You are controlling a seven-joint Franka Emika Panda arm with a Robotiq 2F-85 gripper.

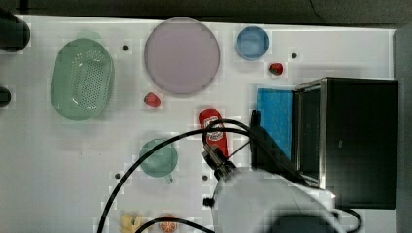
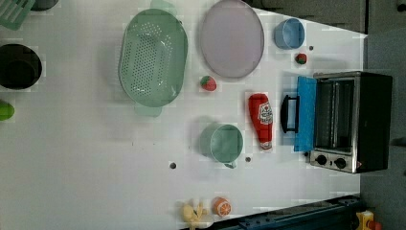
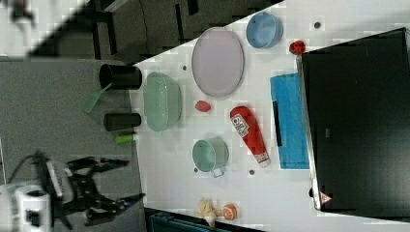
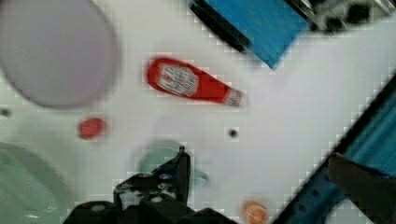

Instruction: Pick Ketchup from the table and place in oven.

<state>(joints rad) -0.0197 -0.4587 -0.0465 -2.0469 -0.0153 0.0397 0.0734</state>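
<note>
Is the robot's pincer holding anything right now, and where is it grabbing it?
Nothing is held. The ketchup lies on its side on the table, apart from the pincer, beside the oven with its door open.

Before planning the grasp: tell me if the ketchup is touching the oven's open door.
Apart. In the left view, a strip of white table separates the ketchup from the oven door's handle.

Even, bright light falls on the white bench [image 2: 95, 167], which looks nearly washed out, and shadows under things are faint and soft. All four pictures are blocky and smeared. In the wrist view, the ketchup [image 4: 191, 86] beyond the gripper [image 4: 180, 175] is blurred, perhaps by motion. The oven [image 1: 362, 141] reads as flat black, with slight glare along its metal frame.
</note>
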